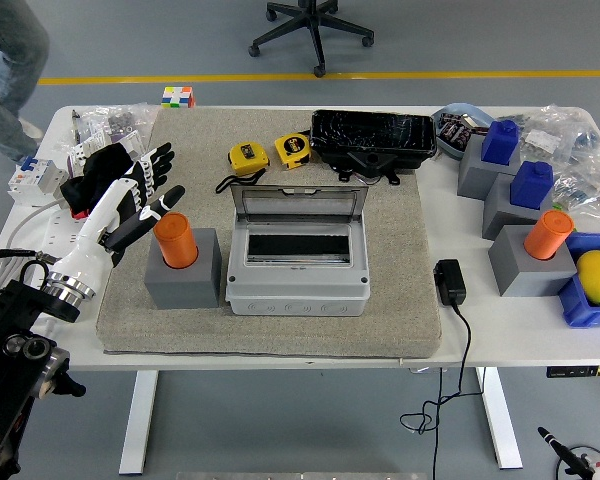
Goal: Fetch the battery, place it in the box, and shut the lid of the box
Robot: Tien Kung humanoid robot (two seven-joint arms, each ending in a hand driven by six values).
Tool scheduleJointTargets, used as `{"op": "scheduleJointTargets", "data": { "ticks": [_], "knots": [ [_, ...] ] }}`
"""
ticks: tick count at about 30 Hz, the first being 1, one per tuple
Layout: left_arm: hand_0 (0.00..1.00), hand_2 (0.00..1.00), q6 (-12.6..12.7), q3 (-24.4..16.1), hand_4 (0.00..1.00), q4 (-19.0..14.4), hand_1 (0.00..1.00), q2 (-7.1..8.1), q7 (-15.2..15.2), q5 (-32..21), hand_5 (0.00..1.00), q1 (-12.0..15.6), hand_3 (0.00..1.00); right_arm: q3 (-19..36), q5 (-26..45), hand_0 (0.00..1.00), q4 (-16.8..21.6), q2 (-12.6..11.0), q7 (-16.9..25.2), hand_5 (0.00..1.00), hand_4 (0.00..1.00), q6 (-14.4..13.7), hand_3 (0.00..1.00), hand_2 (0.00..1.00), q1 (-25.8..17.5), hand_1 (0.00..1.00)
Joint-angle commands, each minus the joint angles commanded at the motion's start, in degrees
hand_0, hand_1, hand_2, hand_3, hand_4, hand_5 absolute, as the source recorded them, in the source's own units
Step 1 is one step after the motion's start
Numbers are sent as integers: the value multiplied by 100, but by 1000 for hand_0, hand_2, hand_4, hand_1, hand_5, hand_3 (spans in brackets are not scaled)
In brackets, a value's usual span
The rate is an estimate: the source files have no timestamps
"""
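Hovering left hand [130,195] fingers spread beside one of two orange batteries [174,240], one open-lidded box [295,265]

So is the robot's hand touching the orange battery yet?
Cannot tell. In the head view the left hand has open fingers right beside the battery, and the thumb tip is just beyond its top edge, so contact is unclear.

White-and-black five-fingered left hand [130,195] on a black arm [15,340].

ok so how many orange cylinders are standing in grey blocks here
2. One orange cylinder sits in the grey block on the mat, just right of the left hand. The other is in a grey block near the table's right edge.
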Motion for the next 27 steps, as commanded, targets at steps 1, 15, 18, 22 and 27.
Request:
{"op": "scheduleJointTargets", "data": {
  "ticks": [1, 15, 18, 22, 27],
  "knots": [
    [952, 998, 10, 4, 998, 3, 998, 1, -1, 12, 535, 0, 998, 1, -1, 880, 0, 0, 0, 998, 998, 0, 878, 828, -1, 856],
    [941, 998, 109, 88, 998, 115, 998, -67, 30, 206, 385, -3, 998, 34, -7, 880, 0, 8, -24, 998, 998, 32, 874, 826, 5, 856],
    [945, 998, 116, 114, 998, 128, 998, -100, 24, 172, 401, 9, 988, 34, 0, 879, 0, 13, -24, 998, 998, 34, 871, 822, 8, 852],
    [949, 998, 102, 133, 998, 310, 998, -148, 9, 3, 420, -32, 996, 54, 18, 878, 0, 19, -27, 998, 998, 25, 869, 819, 8, 846],
    [949, 998, 82, 123, 998, 485, 998, -177, -11, -182, 420, -53, 996, 41, 57, 878, 0, 29, -31, 998, 998, 16, 869, 819, 11, 846]
  ]
}}
